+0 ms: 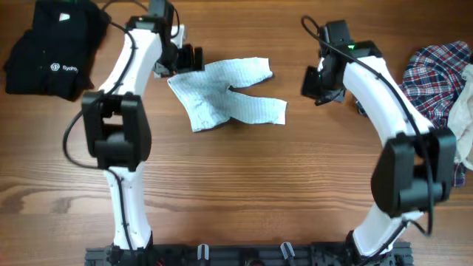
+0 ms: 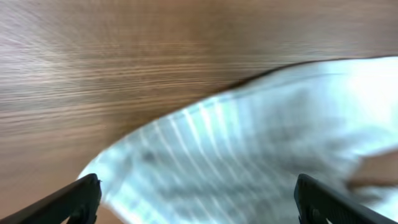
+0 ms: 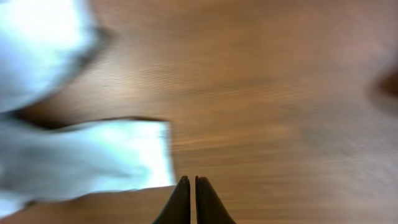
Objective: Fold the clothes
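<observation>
- We see a wooden table (image 1: 236,192) carrying everything, and the pale-blue striped garment (image 1: 222,96) lies flat on its far middle part.
- The left arm (image 1: 122,125) reaches up to the left edge of the striped garment; the right arm (image 1: 384,103) stops to the right of it, apart from the cloth.
- A black logo garment (image 1: 52,52) sits crumpled well to the left of the striped garment.
- The striped garment itself is spread out, with two limbs forking toward the right.
- A red-blue-white plaid shirt (image 1: 436,74) is bunched well to the right of the striped garment, and a beige piece (image 1: 465,111) touches the shirt's far side.
- The left gripper (image 1: 188,58) hovers at the striped garment's upper-left edge; in the wrist view its jaws are spread wide, with the cloth under them and nothing gripped.
- The right gripper (image 3: 189,186) has its fingertips pressed together on nothing, over bare wood just right of a garment limb.
</observation>
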`<state>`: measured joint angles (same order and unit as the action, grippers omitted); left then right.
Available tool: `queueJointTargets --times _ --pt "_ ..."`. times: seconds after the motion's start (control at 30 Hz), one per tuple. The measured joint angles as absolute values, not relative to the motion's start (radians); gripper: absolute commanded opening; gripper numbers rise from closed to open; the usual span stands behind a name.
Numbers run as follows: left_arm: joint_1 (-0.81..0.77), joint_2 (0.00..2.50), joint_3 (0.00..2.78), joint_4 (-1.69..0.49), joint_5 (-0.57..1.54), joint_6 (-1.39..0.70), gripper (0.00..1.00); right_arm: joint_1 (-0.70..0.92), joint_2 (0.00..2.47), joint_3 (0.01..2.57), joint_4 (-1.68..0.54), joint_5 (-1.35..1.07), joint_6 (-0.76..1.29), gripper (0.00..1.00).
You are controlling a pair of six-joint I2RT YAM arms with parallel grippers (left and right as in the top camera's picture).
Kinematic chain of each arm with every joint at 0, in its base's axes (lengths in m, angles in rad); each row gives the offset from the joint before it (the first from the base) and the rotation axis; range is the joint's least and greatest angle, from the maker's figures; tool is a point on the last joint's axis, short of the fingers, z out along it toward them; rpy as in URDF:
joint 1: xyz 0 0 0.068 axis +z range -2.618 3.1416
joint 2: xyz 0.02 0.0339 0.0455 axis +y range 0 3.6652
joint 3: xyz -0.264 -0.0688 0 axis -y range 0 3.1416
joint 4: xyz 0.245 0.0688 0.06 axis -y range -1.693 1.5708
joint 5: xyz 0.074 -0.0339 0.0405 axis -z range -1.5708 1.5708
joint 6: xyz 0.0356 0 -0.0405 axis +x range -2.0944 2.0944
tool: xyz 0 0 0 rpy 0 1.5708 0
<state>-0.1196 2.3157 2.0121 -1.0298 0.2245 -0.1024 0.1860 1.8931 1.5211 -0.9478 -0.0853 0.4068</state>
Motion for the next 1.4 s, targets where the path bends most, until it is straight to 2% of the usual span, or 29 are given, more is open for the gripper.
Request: queueJointTargets --times 0.17,0.23,0.3,0.33,0.37,0.43,0.5,0.73,0.9,1.4 --pt "-0.171 2.132 2.03 -1.177 0.216 -0.169 1.0 0.284 1.881 1.521 -0.883 -0.15 0.348 0.06" --pt "-0.209 2.119 2.033 -1.275 0.213 -0.234 0.96 0.309 1.882 1.521 -0.876 -0.159 0.347 0.05" --pt "-0.256 2.123 1.991 -1.309 0.213 -0.298 0.7 0.318 1.895 1.52 -0.871 -0.166 0.353 0.04" --pt "-0.276 2.128 1.958 -1.303 0.214 -0.33 0.47 0.318 1.907 1.512 -0.852 -0.168 0.354 0.04" --pt "-0.291 2.131 1.92 -1.287 0.214 -0.352 0.33 0.318 1.919 1.502 -0.843 -0.168 0.354 0.05" --pt "-0.319 2.141 1.808 -1.246 0.214 -0.403 0.14 0.318 1.95 1.482 -0.829 -0.169 0.354 0.04" --pt "-0.325 2.156 1.744 -1.234 0.214 -0.438 0.04 0.318 1.969 1.479 -0.813 -0.17 0.354 0.04" --pt "-0.311 2.164 1.718 -1.165 0.204 -0.463 0.04 0.318 2.012 1.478 -0.717 -0.237 0.354 0.04" --pt "-0.311 2.164 1.703 -1.128 0.187 -0.479 0.04 0.318 2.08 1.478 -0.72 -0.295 0.353 0.04" --pt "-0.281 2.182 1.572 -1.057 0.187 -0.492 0.04 0.318 2.086 1.422 -0.698 -0.318 0.353 0.04"
